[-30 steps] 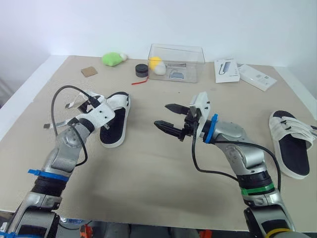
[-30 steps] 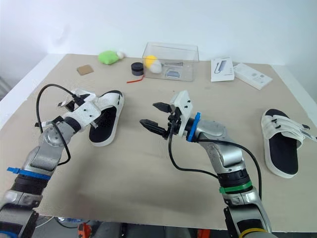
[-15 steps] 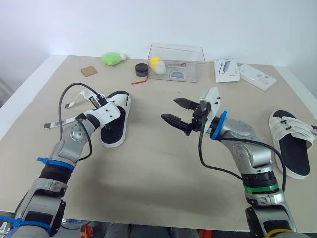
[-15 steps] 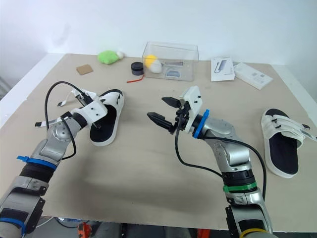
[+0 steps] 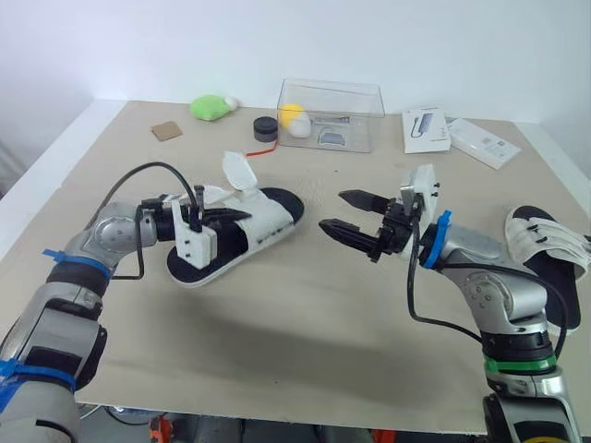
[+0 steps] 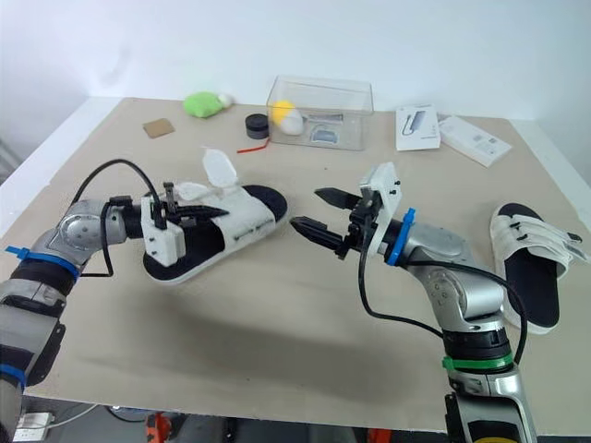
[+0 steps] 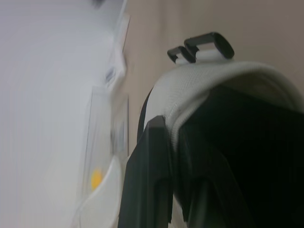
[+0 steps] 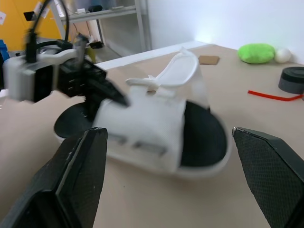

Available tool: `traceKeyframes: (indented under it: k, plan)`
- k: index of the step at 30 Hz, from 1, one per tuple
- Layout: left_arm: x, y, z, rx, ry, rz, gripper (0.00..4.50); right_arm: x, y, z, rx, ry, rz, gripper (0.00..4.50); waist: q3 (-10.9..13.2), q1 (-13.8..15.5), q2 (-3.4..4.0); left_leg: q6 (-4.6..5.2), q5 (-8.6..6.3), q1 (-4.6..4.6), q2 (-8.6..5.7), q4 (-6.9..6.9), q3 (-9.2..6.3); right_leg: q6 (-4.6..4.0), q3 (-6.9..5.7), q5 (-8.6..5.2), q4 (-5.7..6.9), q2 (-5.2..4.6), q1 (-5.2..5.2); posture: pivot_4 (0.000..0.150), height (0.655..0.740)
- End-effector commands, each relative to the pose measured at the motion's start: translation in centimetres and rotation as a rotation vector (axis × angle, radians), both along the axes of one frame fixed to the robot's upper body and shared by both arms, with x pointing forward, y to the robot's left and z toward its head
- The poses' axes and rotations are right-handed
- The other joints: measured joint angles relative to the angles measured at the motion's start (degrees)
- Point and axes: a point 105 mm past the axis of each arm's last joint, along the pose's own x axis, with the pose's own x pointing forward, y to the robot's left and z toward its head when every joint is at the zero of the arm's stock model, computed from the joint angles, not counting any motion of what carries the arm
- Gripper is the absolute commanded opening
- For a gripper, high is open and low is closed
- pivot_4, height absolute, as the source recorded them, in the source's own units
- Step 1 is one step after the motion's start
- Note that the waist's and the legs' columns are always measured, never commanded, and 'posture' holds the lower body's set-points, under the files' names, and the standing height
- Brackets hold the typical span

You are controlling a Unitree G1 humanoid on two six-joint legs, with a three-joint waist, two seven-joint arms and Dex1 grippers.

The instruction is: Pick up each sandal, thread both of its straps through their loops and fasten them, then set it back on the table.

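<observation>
A white sandal (image 5: 249, 226) with a black footbed lies tilted at the table's middle left, one loose strap flap (image 5: 238, 172) sticking up. My left gripper (image 5: 218, 218) is shut on its white upper strap, and the heel end rests on the table. In the left wrist view a dark finger (image 7: 147, 175) presses against the strap (image 7: 213, 80) below two black loops (image 7: 204, 45). My right gripper (image 5: 332, 210) hovers open just right of the sandal's toe, holding nothing. Between its fingers (image 8: 80, 171) the right wrist view shows the sandal (image 8: 156, 123). A second sandal (image 5: 545, 263) lies at the right edge.
Along the back stand a clear box (image 5: 330, 115) with small items, a green toy (image 5: 211, 108), a black round cap (image 5: 266, 127), a red strip (image 5: 261, 149), a brown square (image 5: 167, 131) and two white boxes (image 5: 425, 129) (image 5: 480, 143).
My left gripper has shut on the sandal's strap and swung the sandal round, toe now pointing right. The right gripper has drifted right and stays open.
</observation>
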Motion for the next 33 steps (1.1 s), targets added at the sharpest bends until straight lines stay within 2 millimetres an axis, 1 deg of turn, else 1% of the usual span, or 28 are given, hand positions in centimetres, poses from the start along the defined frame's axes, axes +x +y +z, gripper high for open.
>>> traceKeyframes:
  k: [1, 5, 6, 8, 14, 19, 22, 24, 25, 26, 27, 28, 29, 30, 31, 32, 33]
  plan:
    - [-2.7, -1.3, 0.5, -0.007, -0.082, -0.209, 0.16, -1.0, -0.9, 1.5, -0.008, -0.054, -0.003, 4.50, 0.0, 0.0, 0.00, 0.00, 0.00, -0.01, 0.00, 0.00, 0.00, 0.00, 0.01, 0.00, 0.00, -0.01, 0.01, 0.150, 0.7400]
    - [-3.2, -2.2, 0.7, -0.009, -0.078, -0.261, 0.16, -1.7, -1.1, 1.3, -0.021, -0.039, 0.003, 4.50, 0.0, 0.0, -0.01, 0.01, 0.01, -0.02, 0.00, 0.03, 0.00, 0.04, 0.00, 0.00, 0.05, -0.01, -0.01, 0.150, 0.7400]
    - [-3.2, -2.3, 0.7, 0.001, -0.078, -0.268, 0.16, -1.9, -1.1, 1.3, -0.024, -0.036, 0.004, 4.50, 0.0, 0.0, -0.01, 0.02, 0.01, -0.01, 0.01, 0.05, 0.00, 0.17, 0.00, -0.07, 0.05, 0.00, -0.01, 0.150, 0.7400]
    - [-2.9, -2.5, 0.5, 0.025, -0.071, -0.262, 0.16, -2.2, -1.2, 1.1, -0.030, -0.029, 0.000, 4.50, 0.0, 0.0, -0.01, 0.03, 0.02, -0.02, 0.01, 0.09, 0.00, 0.34, 0.00, -0.13, 0.06, 0.00, -0.01, 0.150, 0.7400]
    - [-2.2, -2.8, -0.3, 0.063, -0.056, -0.241, 0.16, -2.6, -1.0, 0.8, -0.038, -0.021, -0.005, 4.50, 0.0, 0.0, -0.01, 0.06, 0.04, -0.02, 0.00, 0.15, 0.00, 0.39, 0.00, -0.09, 0.06, 0.00, 0.01, 0.150, 0.7400]
    - [-1.6, -2.8, -1.2, 0.137, -0.053, -0.227, 0.16, -2.6, -1.0, 0.7, -0.042, -0.017, -0.008, 4.50, 0.0, 0.0, -0.01, 0.06, 0.05, -0.02, -0.01, 0.14, 0.00, 0.41, 0.00, -0.09, 0.06, 0.00, 0.01, 0.150, 0.7400]
    - [-1.2, -2.5, -1.4, 0.148, -0.053, -0.203, 1.01, -2.6, -0.8, 0.6, -0.044, -0.016, -0.005, 4.50, 0.0, 0.0, -0.01, 0.06, 0.05, -0.02, -0.01, 0.14, 0.00, 0.41, 0.00, -0.10, 0.06, 0.00, 0.01, 0.150, 0.7400]
    - [-0.9, -2.3, -1.3, 0.130, -0.056, -0.179, 2.06, -2.6, -0.7, 0.5, -0.045, -0.016, -0.001, 4.50, 0.0, 0.0, -0.01, 0.06, 0.05, -0.02, -0.02, 0.14, 0.00, 0.42, 0.00, -0.10, 0.06, 0.00, 0.01, 0.150, 0.7400]
    - [-0.7, -2.1, -1.2, 0.121, -0.060, -0.161, 2.22, -2.6, -0.6, 0.5, -0.046, -0.016, 0.002, 4.50, 0.0, 0.0, -0.01, 0.06, 0.05, -0.02, -0.01, 0.14, 0.00, 0.42, 0.00, -0.10, 0.06, 0.00, 0.01, 0.150, 0.7400]
    - [-0.5, -1.9, -1.0, 0.104, -0.066, -0.143, 2.70, -2.6, -0.6, 0.4, -0.046, -0.016, 0.002, 4.50, 0.0, 0.0, -0.01, 0.06, 0.05, -0.02, -0.01, 0.14, 0.00, 0.42, 0.00, -0.10, 0.06, 0.00, 0.01, 0.150, 0.7400]
    - [-0.3, -1.8, -0.7, 0.083, -0.073, -0.125, 3.06, -2.6, -0.6, 0.4, -0.045, -0.016, 0.003, 4.50, 0.0, 0.0, -0.01, 0.06, 0.05, -0.02, -0.01, 0.14, 0.00, 0.42, 0.00, -0.10, 0.06, 0.00, 0.01, 0.150, 0.7400]
    - [0.0, -1.6, -0.5, 0.065, -0.078, -0.101, 3.24, -2.6, -0.6, 0.4, -0.046, -0.016, 0.003, 4.50, 0.0, 0.0, -0.01, 0.06, 0.05, -0.02, -0.01, 0.14, 0.00, 0.42, 0.00, -0.10, 0.06, 0.00, 0.01, 0.150, 0.7400]
    - [0.4, -1.2, -0.2, 0.041, -0.084, -0.065, 3.64, -2.6, -0.6, 0.4, -0.045, -0.016, 0.004, 4.50, 0.0, 0.0, -0.02, 0.06, 0.05, -0.02, -0.01, 0.14, 0.00, 0.42, 0.00, -0.10, 0.06, 0.00, 0.01, 0.150, 0.7400]
    - [0.7, -0.8, 0.1, 0.012, -0.085, -0.027, 3.76, -2.6, -0.5, 0.4, -0.045, -0.017, 0.005, 4.50, 0.0, 0.0, -0.01, 0.06, 0.05, -0.02, -0.01, 0.14, 0.00, 0.43, 0.00, -0.09, 0.06, 0.00, 0.01, 0.150, 0.7400]
    - [1.1, -0.3, 0.4, -0.022, -0.087, 0.010, 4.34, -2.6, -0.5, 0.4, -0.046, -0.017, 0.006, 4.50, 0.0, 0.0, -0.01, 0.06, 0.05, -0.02, -0.01, 0.14, 0.00, 0.44, 0.00, -0.09, 0.06, 0.00, 0.01, 0.150, 0.7400]
    - [1.2, 0.0, 0.6, -0.051, -0.092, 0.037, 4.44, -2.6, -0.5, 0.4, -0.046, -0.018, 0.007, 4.50, 0.0, 0.0, -0.01, 0.05, 0.05, -0.02, -0.01, 0.14, 0.00, 0.44, 0.00, -0.08, 0.06, 0.00, 0.01, 0.150, 0.7400]
    - [1.3, 0.2, 0.6, -0.068, -0.091, 0.054, 4.44, -2.6, -0.5, 0.4, -0.045, -0.018, 0.007, 4.50, 0.0, 0.0, -0.01, 0.05, 0.05, -0.02, -0.01, 0.14, 0.00, 0.44, 0.00, -0.09, 0.06, 0.00, 0.01, 0.150, 0.7400]
